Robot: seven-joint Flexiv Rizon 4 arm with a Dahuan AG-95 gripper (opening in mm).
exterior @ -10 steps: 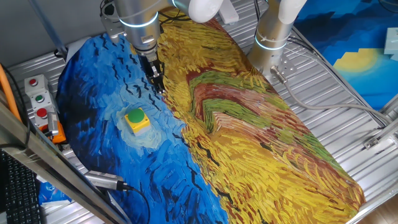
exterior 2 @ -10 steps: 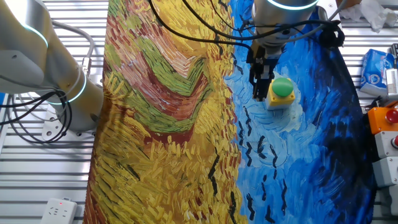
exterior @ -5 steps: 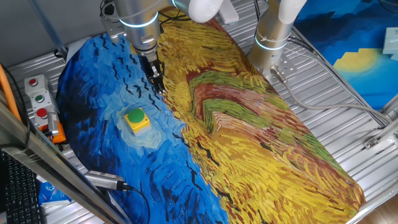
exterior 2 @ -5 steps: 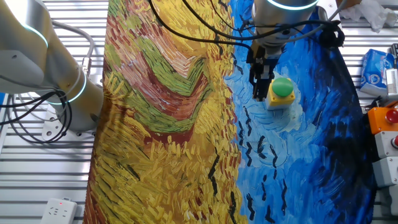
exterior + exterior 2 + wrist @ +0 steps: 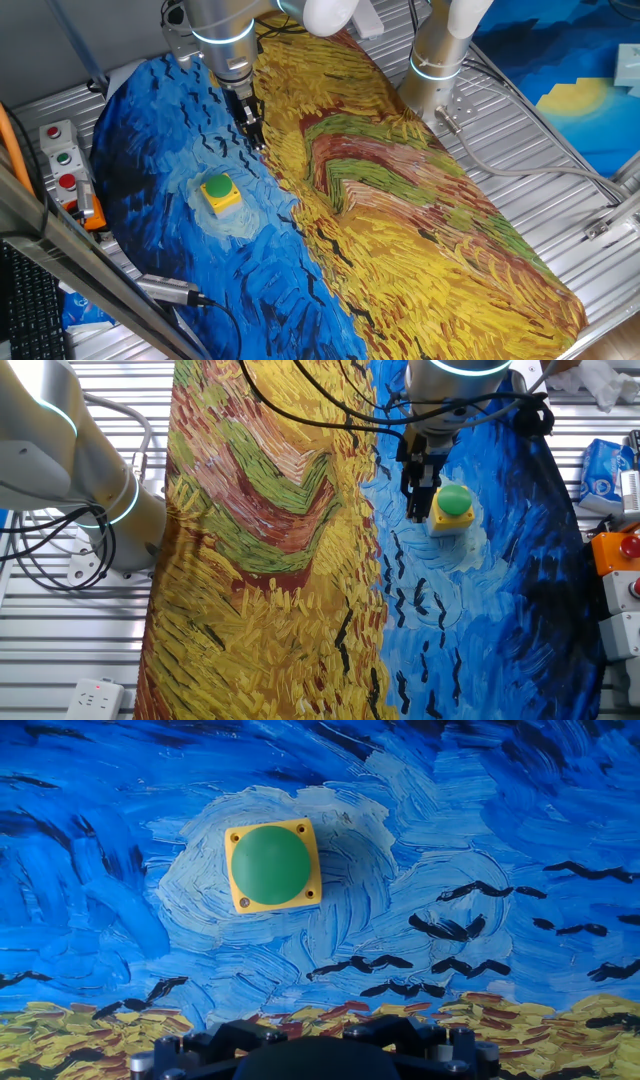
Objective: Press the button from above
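Note:
The button is a round green cap on a yellow square box that sits on the blue part of a painted cloth. It also shows in the other fixed view and in the hand view, upper left of centre. My gripper hangs above the cloth, off to the side of the button near the blue-yellow border, and is apart from it. In the hand view only the dark gripper body shows at the bottom edge. The fingertips are hidden there, but the fixed views show the fingers open.
A grey control box with small red and green buttons stands beside the cloth's edge. A second robot arm stands at the yellow side of the cloth. A blue packet and a power strip lie on the metal table.

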